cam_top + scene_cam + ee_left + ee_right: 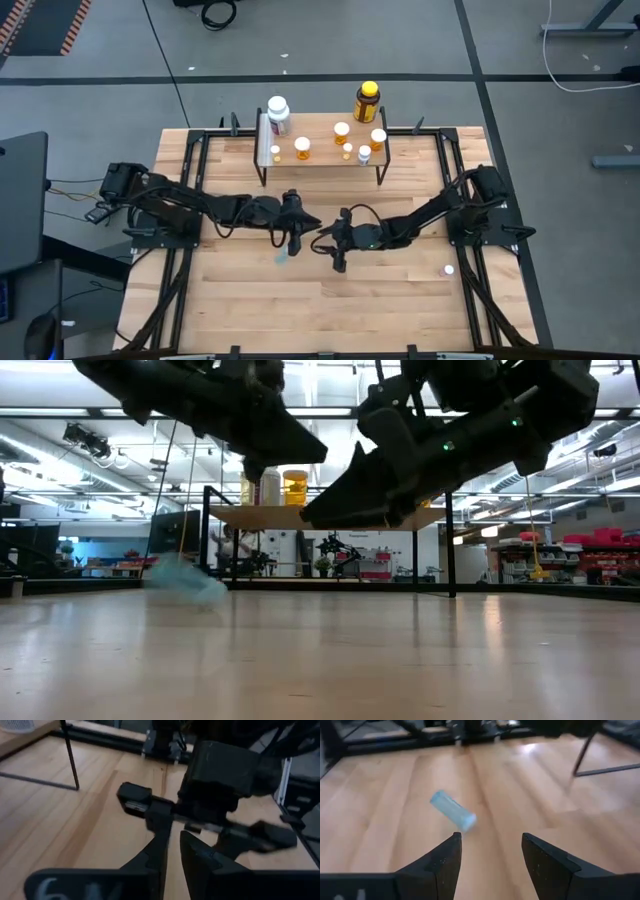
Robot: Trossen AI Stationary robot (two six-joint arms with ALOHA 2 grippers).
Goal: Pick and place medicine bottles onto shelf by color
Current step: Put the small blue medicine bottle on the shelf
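A pale blue bottle (452,810) lies on its side on the wooden table (400,300), near the middle (282,258). My right gripper (491,837) hangs open above the table, a little to the right of the bottle, which lies ahead of its fingers and not between them. My left gripper (173,840) is slightly open and empty, raised above the table next to the right gripper (328,250). At the far edge, the shelf (320,160) carries a large white bottle (278,112), a dark amber bottle with a yellow cap (367,100) and several small orange and white bottles.
A small white object (448,269) lies on the table near the right arm's base. Black frame rails (190,200) run along the table's left and right sides. The shelf stands on thin black legs (382,172).
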